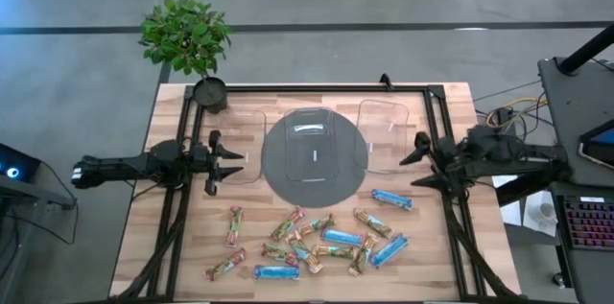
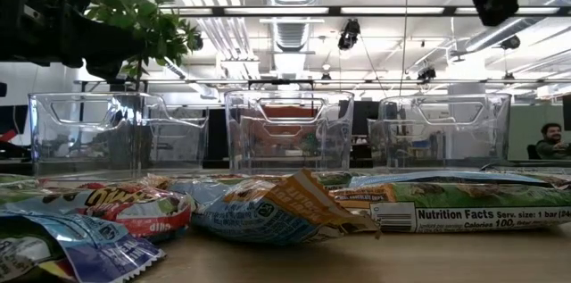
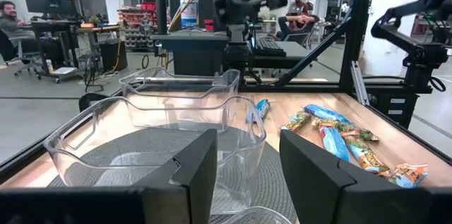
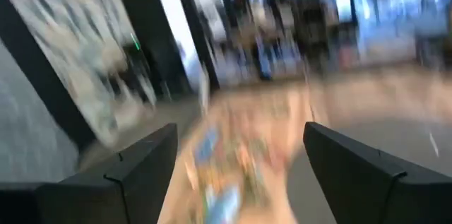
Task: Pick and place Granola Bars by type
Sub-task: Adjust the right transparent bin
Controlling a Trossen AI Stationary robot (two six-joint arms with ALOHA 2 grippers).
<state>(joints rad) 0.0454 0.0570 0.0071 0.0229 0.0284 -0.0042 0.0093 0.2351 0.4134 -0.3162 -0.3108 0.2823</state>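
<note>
The granola bars lie scattered flat on the near half of the wooden table. Some are blue, others green, orange and tan. In the low view they fill the foreground, and the left wrist view shows them off to one side. Three clear plastic bins stand in a row farther back. My left gripper hovers open at the left bin, touching nothing. My right gripper is open too, held above the table beside the right bin.
A round grey mat lies under the middle bin. A potted plant stands at the far left corner. Black frame rails run along the table's far edge and sides. People sit in the room beyond.
</note>
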